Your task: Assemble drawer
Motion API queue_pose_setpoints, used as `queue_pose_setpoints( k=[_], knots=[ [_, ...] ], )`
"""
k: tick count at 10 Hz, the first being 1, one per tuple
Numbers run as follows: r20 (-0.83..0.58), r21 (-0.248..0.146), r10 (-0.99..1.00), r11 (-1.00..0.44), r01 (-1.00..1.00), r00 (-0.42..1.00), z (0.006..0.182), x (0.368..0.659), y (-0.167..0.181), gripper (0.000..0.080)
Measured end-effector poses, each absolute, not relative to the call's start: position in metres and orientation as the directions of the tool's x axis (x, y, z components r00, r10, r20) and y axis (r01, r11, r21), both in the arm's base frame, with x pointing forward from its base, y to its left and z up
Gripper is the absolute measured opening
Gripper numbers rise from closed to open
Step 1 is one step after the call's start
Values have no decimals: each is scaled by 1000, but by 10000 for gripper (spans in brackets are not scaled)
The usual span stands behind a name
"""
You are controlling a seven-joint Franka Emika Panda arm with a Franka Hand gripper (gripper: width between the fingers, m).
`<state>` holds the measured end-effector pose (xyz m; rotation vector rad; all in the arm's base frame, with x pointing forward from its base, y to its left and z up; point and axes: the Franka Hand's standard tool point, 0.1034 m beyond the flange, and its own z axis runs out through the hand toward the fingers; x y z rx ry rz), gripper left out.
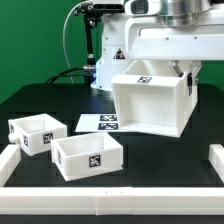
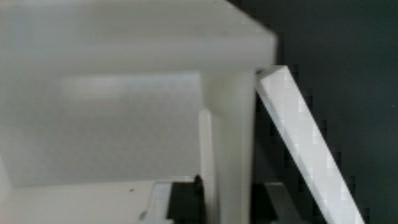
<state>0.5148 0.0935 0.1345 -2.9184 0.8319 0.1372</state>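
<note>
Two drawers (image 1: 37, 133) (image 1: 88, 157) rest well apart from the gripper (image 1: 188, 86), which is clenched on the side wall of the case (image 1: 145, 105) beneath it.

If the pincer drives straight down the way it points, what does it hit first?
Likely the table: the pincer holds the large box by its side wall, so the box would move down with it and its underside would meet the table first. The remaining gap is unclear.
</note>
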Motion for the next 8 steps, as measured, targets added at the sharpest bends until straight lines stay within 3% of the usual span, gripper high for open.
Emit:
queue_pose_setpoints(
  k=[4,8],
  knots=[
    [-159,-11,-623,-774,-633,766,104,483,92,66],
    [-142,-20,-611,-784,-620,778,96,485,86,66]
  ],
)
